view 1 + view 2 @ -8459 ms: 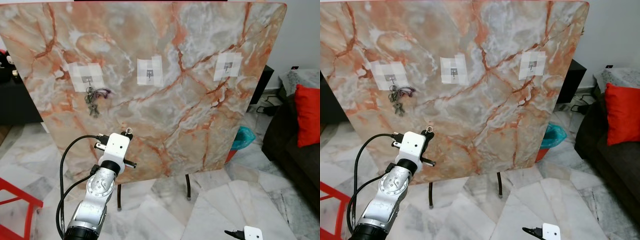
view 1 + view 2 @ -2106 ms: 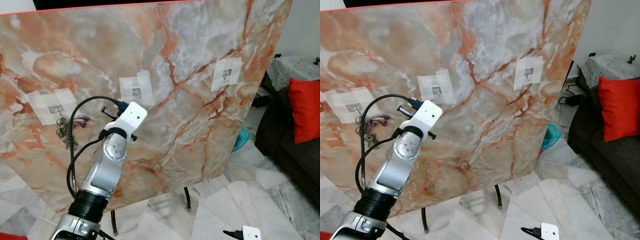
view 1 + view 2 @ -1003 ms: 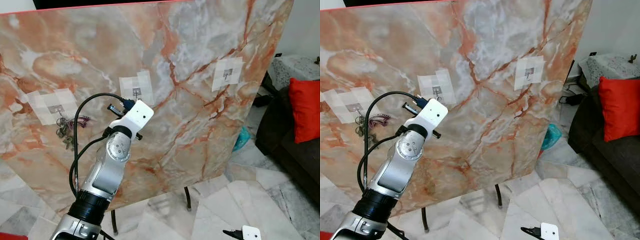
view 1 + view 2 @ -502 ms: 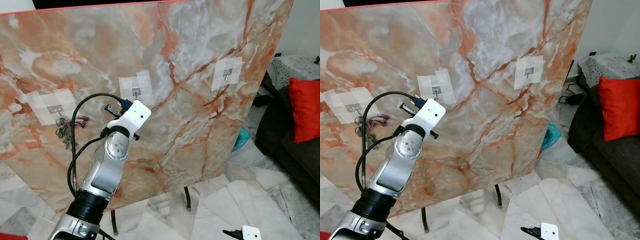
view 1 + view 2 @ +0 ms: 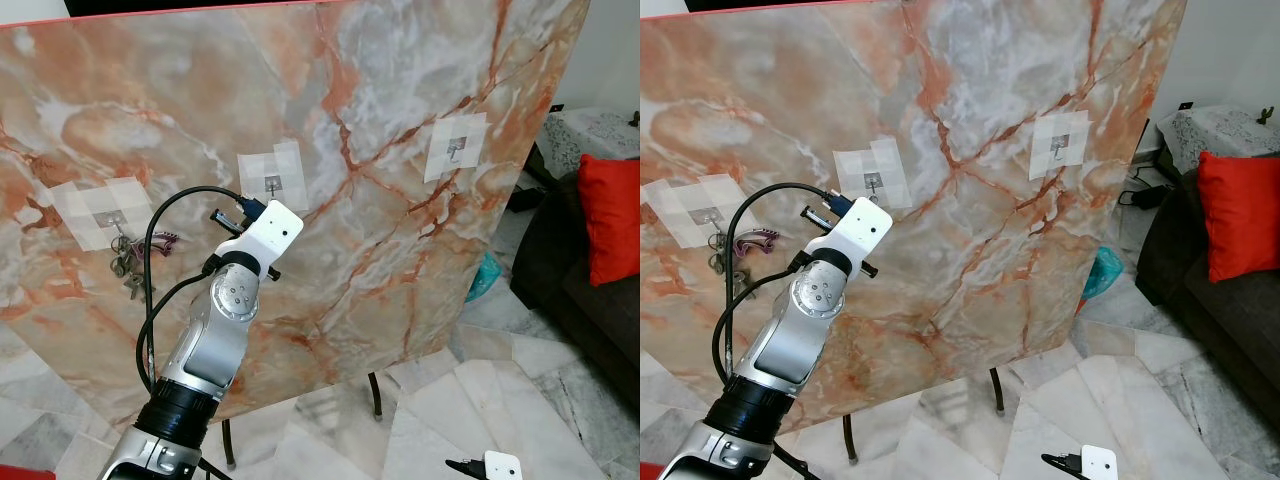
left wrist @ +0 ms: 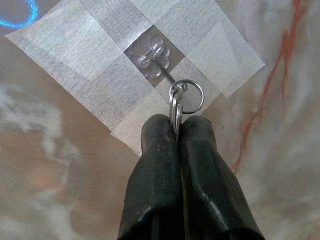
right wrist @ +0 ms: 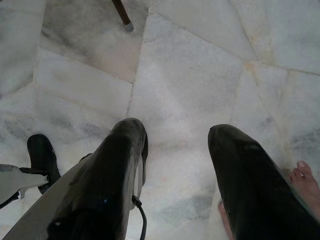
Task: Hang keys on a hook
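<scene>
Left tool (image 6: 177, 131) is being pressed shut on keys (image 6: 175, 111), blades hidden between fingers, ring (image 6: 188, 96) at hook (image 6: 152, 57); right tool (image 7: 175, 140) is being held open above floor (image 7: 200, 65).

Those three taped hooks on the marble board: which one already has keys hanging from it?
The leftmost hook; a bunch of keys dangles below it, while the other two carry none.

Silver keys (image 6: 176, 107), ring (image 6: 187, 96) looped over clear hook (image 6: 159, 64).
</scene>
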You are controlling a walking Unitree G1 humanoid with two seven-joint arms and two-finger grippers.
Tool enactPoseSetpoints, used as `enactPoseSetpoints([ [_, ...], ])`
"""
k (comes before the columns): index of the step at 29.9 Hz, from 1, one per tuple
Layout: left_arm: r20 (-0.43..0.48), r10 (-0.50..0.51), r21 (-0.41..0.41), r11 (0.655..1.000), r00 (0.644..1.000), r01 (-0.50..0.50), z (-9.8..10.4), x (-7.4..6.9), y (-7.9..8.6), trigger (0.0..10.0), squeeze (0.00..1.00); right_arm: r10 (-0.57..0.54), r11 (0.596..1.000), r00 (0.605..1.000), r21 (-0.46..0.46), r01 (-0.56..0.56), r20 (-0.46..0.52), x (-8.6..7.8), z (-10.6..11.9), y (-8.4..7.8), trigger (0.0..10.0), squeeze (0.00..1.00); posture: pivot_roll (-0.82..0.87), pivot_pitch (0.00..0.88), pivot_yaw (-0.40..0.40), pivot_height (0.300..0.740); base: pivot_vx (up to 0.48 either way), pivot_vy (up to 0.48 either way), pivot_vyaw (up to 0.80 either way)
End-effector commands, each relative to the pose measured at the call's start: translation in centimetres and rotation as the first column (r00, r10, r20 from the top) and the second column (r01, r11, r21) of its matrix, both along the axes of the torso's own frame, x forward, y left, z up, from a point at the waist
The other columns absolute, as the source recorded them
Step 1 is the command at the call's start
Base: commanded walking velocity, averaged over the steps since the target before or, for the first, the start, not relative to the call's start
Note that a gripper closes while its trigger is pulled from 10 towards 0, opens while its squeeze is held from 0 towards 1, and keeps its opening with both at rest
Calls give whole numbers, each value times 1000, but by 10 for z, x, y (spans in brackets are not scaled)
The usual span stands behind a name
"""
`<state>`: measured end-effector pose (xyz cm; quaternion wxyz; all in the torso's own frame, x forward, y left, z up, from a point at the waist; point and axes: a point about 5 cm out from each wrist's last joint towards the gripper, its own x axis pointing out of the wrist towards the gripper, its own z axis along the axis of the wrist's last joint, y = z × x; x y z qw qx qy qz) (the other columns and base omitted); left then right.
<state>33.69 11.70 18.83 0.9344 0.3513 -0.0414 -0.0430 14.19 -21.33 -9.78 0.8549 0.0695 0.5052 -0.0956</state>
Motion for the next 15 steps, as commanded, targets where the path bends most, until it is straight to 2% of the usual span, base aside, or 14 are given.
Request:
enactPoseSetpoints([
  [1, 27, 1, 13, 1000, 1000, -1, 9, 2, -3, 10000, 0, -1, 1000, 1000, -8, 1, 8, 1, 1, -1, 10000, 0, 48, 0, -33, 740, 0, 0, 0],
  [15, 27, 11, 13, 1000, 1000, -11, 11, 4, -4, 10000, 0, -4, 1000, 1000, -7, 4, 11, 2, 1, -1, 10000, 0, 45, 0, -31, 740, 0, 0, 0],
])
